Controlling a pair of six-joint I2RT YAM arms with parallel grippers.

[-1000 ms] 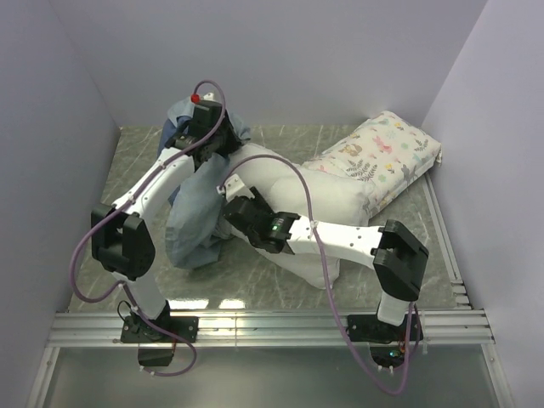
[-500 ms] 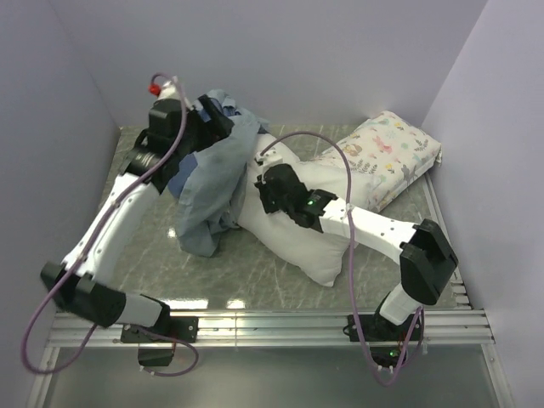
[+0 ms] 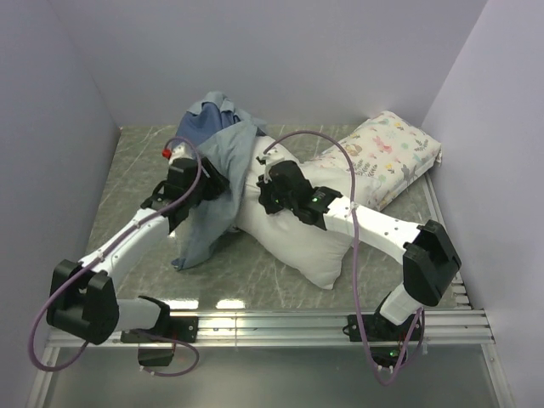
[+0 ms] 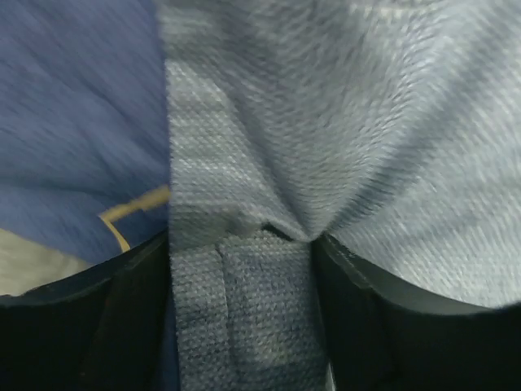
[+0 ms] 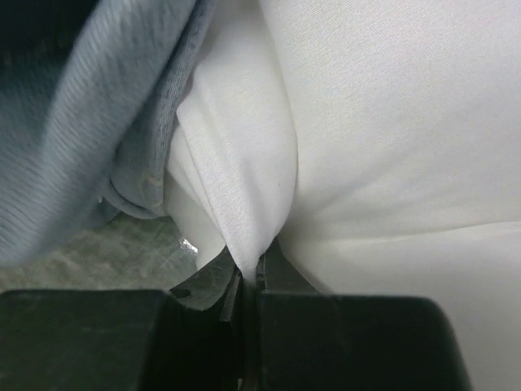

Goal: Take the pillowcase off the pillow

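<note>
**A:** So, where does it stand?

**B:** The pillowcase [image 3: 212,221] hangs from the back of the table [image 3: 255,274] toward the front left, with its paler side showing. Its upper part lies against the far end of the pillow [image 3: 310,242], which sits slantwise mid-table. The right pincer [image 5: 248,281] is clamped on a thin fold of the pillow's white cover. The left pincer [image 4: 242,269] has its jaws apart, with a hemmed strip of pillowcase lying in the gap, apparently not squeezed.

**A:** What could go wrong?

**B:** I see 2 risks. If the left arm pulls with its jaws apart, the limp cloth will likely slide out. The right grip holds only a pinch of cover, so a hard tug could tear it free, and then the pillow would drag along with the case.

**A:** Anything you can't see?

**B:** Folds of cloth cover the spot where case and pillow meet, so I cannot tell whether that end is inside the case. The left wrist view is too close and blurred to judge contact.
</note>
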